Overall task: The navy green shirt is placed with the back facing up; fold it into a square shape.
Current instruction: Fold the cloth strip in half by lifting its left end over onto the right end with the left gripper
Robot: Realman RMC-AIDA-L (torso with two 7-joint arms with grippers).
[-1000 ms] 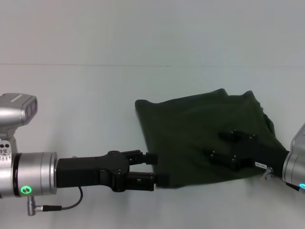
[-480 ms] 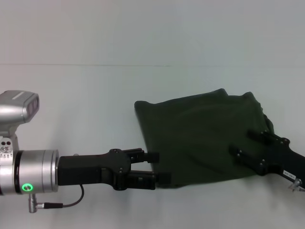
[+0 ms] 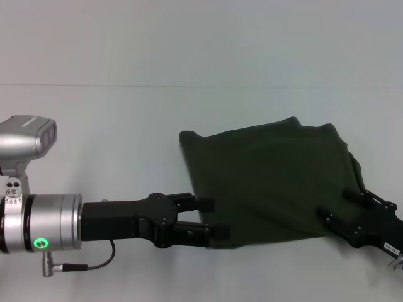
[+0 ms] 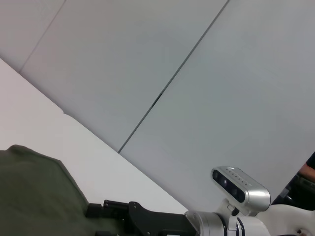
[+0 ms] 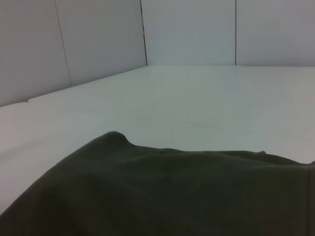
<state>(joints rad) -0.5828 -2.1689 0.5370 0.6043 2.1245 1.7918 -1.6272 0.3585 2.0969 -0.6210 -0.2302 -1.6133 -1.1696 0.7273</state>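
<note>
So your navy green shirt (image 3: 271,179) is sitting folded into a rough four-sided block on the white worktop (image 3: 101,138), right of the middle and toward the near edge. Its long axis runs side to side along that near edge, a bit skewed, with the left corner pointing toward the far side. Only the plain side shows, no lettering.

Your left pincer (image 3: 211,219) is at the shirt's near left corner, fingers wide apart, both over the cloth's left edge. It's not pinching fabric.

The right pincer (image 3: 337,207) is at the near right corner, fingers spread fairly wide and lying over the cloth, its arm cut off by the picture's edge. Compared to a second ago it's slid back off the middle of the shirt toward that corner, while the left one barely moved.

The right wrist view shows dark cloth across its lower half, with the white worktop and walls beyond.
</note>
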